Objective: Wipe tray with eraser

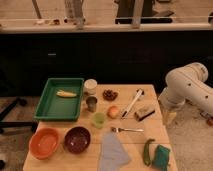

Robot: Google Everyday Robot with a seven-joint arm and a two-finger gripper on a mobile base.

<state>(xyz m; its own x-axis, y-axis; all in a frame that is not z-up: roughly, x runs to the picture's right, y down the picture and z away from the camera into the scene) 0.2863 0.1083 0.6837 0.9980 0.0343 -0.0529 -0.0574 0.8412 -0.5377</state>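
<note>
The green tray sits at the table's back left, with a yellow corn-like item lying in it. The tan eraser block lies on the table's right side, next to the long white-handled brush. My white arm stands off the table's right edge, and my gripper hangs down beside that edge, just right of the eraser and apart from it. It holds nothing that I can see.
On the table are an orange bowl, a purple bowl, a grey cloth, a fork, a teal sponge, a green vegetable, cups and an orange fruit. A dark counter stands behind.
</note>
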